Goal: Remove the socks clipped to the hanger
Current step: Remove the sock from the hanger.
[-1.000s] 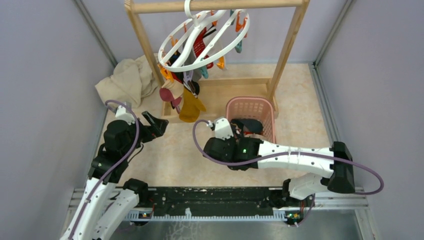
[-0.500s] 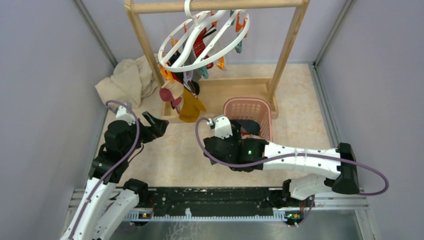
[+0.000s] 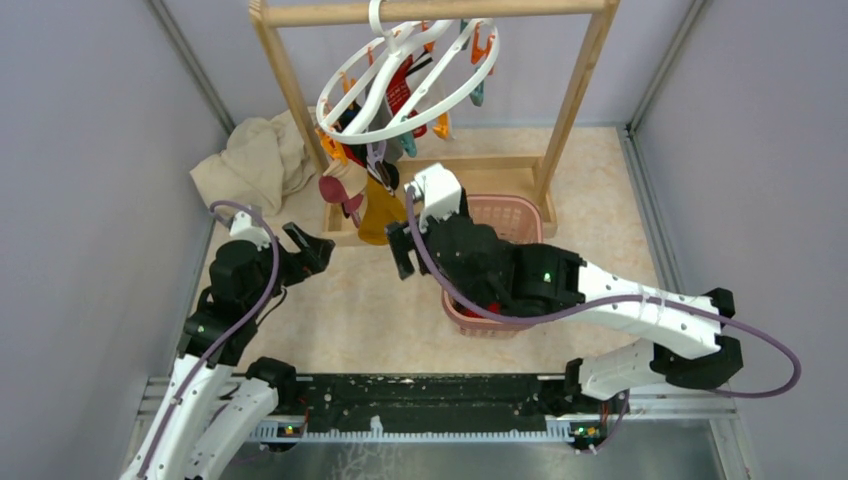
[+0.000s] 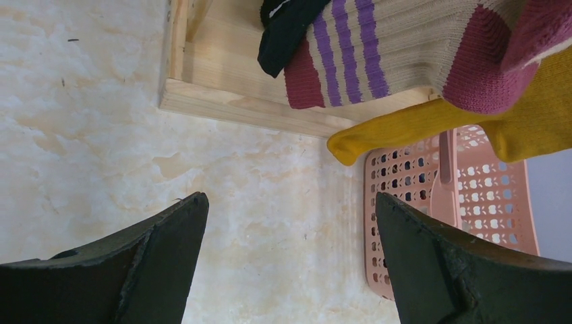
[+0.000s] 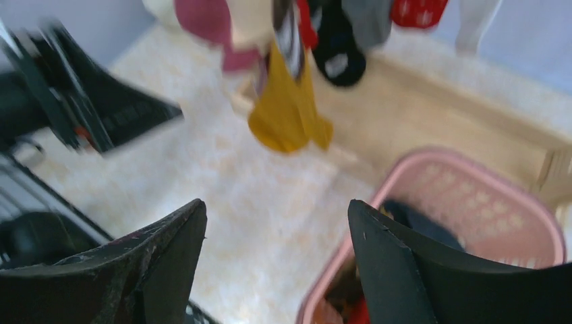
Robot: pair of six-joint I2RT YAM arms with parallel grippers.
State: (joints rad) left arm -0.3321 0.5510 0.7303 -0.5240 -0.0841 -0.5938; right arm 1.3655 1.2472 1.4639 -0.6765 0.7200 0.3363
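Under hanger [image 3: 372,136]: socks [image 3: 380,215] above rack base [image 3: 480,165] | basket [image 3: 510,205] beside | cloth heap [image 3: 255,160] near

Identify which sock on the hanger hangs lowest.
The mustard yellow sock: its toe dangles below the striped cream-and-maroon sock and the black sock, and it is the only plain yellow one on the hanger.

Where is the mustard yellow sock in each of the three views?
Top external: yellow sock at upper centre, hanging left of the pink basket.
Left wrist: sock at the right side, above the basket.
Right wrist: sock at upper centre, left of the basket.
Shared landmark: the pink basket.
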